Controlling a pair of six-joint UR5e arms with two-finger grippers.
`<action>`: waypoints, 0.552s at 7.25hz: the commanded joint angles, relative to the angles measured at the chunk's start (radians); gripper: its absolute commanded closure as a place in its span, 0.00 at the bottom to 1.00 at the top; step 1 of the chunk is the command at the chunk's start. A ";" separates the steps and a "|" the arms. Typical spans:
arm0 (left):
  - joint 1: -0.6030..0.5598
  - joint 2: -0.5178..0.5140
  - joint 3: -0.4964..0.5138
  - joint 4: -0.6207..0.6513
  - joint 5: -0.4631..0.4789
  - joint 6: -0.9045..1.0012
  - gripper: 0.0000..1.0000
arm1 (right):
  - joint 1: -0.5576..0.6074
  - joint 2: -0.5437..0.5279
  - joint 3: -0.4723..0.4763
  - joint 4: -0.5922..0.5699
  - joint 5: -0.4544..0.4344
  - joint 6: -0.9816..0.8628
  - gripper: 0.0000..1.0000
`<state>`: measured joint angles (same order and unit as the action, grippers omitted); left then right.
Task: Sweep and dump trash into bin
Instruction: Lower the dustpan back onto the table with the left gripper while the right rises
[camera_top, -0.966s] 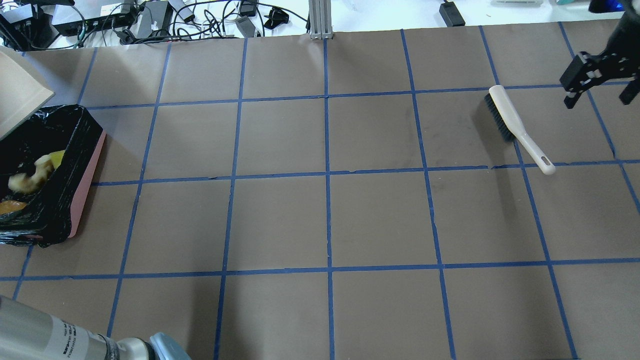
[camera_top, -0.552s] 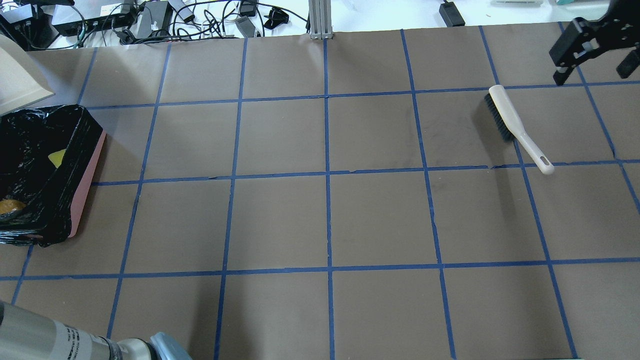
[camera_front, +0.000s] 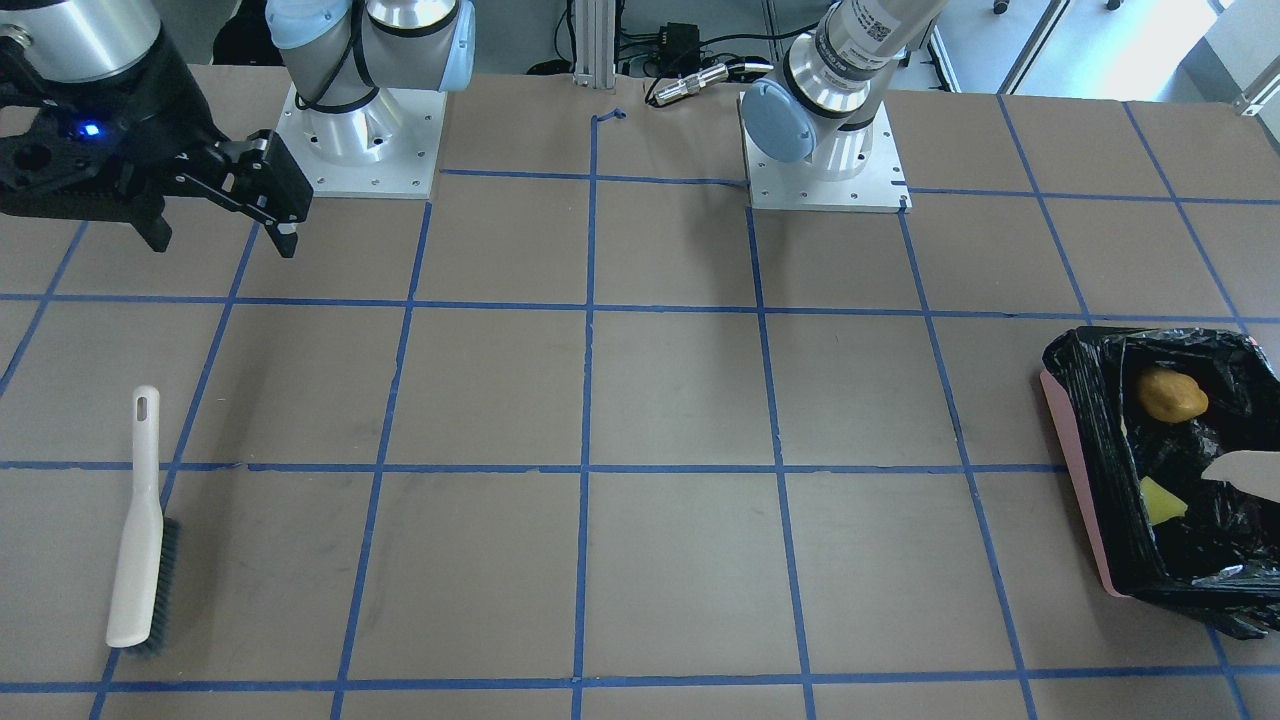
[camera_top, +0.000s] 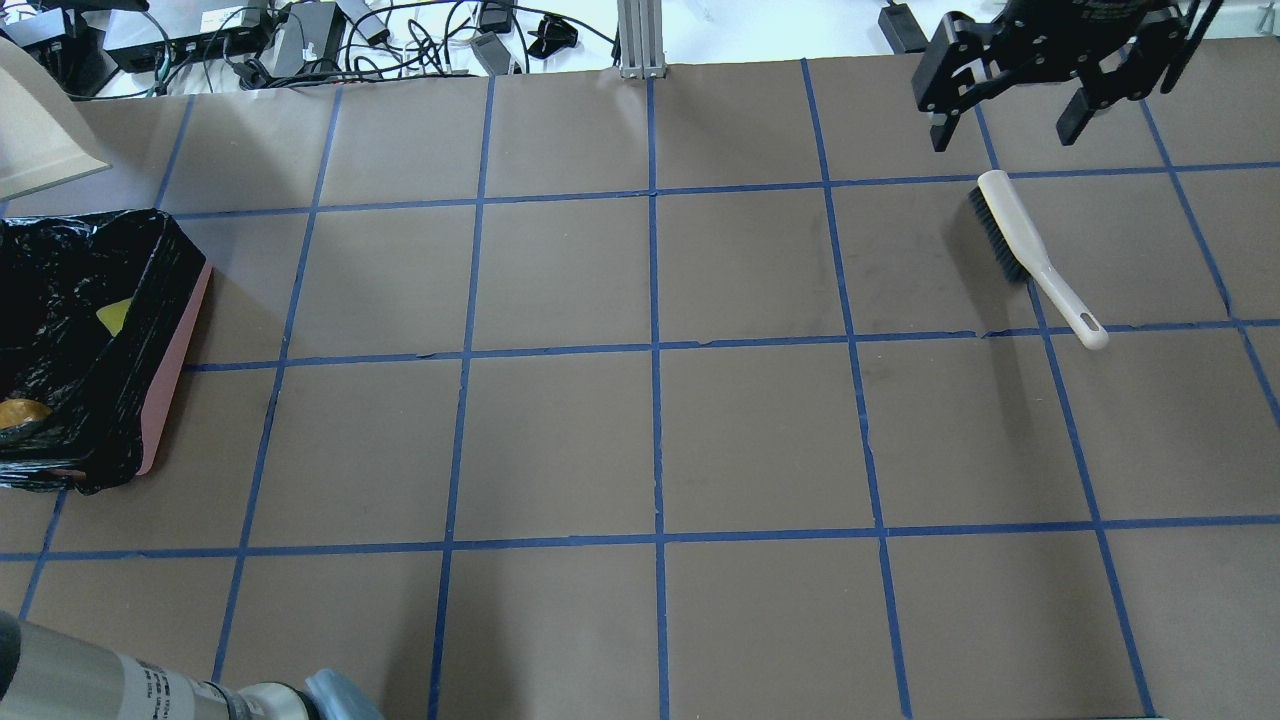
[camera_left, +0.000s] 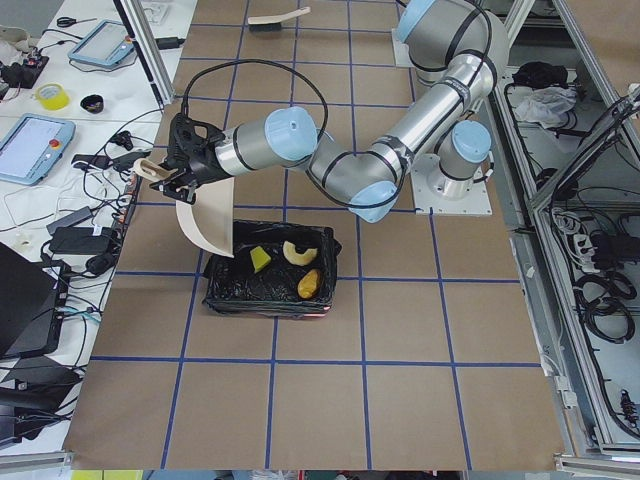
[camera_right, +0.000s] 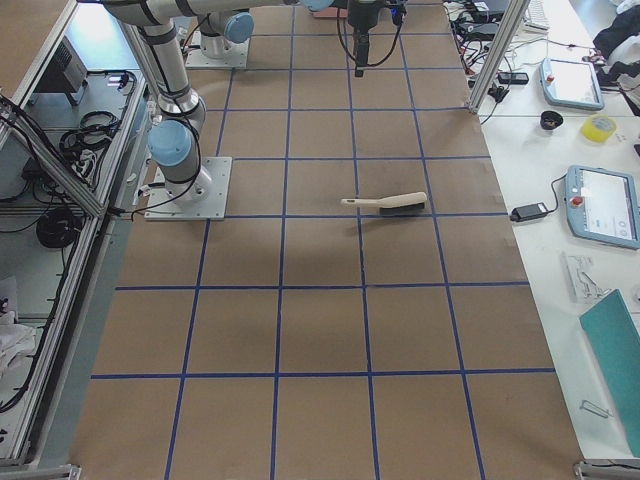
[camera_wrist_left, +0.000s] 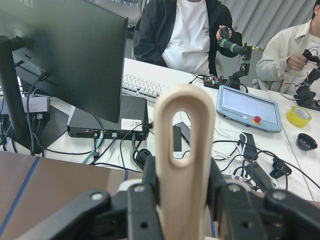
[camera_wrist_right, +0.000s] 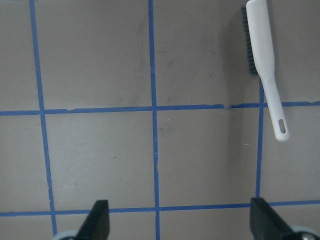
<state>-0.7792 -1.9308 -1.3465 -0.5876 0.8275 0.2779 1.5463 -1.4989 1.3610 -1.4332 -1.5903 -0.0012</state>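
Pink bin, three trash pieces inside, left claw gripping dustpan, right claw released

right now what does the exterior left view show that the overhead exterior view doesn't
Only exterior left: the left gripper shut on the handle of the dustpan, the pan tilted over the bin, and the croissant-like piece inside the bin.
Only overhead exterior: the right gripper, open, past the bristle end of the brush.
Both: the bin, the yellow sponge, the potato-shaped lump, the brush, and at least an edge of the dustpan.
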 joint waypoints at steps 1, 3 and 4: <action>-0.096 0.041 0.000 -0.007 0.142 -0.032 0.98 | 0.014 -0.039 0.070 -0.031 0.006 0.013 0.01; -0.233 0.035 -0.019 -0.006 0.418 -0.318 0.98 | 0.014 -0.037 0.070 -0.110 0.003 0.017 0.00; -0.288 0.036 -0.040 -0.006 0.531 -0.459 0.98 | 0.014 -0.035 0.067 -0.112 0.006 0.020 0.00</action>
<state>-0.9947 -1.8948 -1.3658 -0.5938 1.2106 -0.0069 1.5598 -1.5350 1.4299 -1.5245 -1.5867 0.0149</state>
